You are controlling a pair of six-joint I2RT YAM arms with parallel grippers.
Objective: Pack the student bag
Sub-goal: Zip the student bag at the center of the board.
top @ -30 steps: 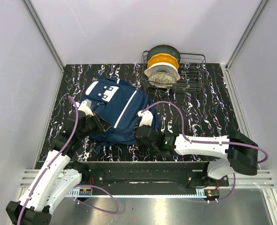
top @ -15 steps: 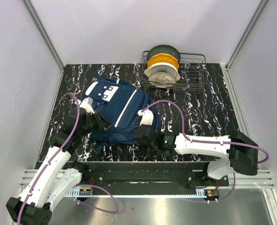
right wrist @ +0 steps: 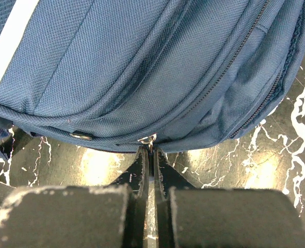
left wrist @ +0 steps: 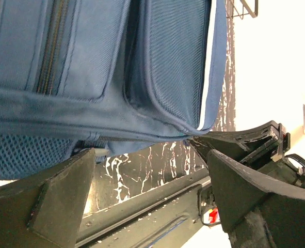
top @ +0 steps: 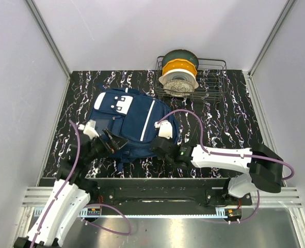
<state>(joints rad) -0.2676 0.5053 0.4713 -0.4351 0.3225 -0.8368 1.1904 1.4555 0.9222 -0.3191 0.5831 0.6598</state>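
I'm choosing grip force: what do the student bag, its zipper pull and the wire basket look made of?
The student bag: woven synthetic fabric, probably nylon or polyester, matte; fine weave grain shows. The zipper pull: likely metal, glinting silver. The wire basket: thin metal wire, apparently; open grid.

Student bag (top: pixel 131 121) front-left of wire basket (top: pixel 215 87), bowls and plates inside the basket.
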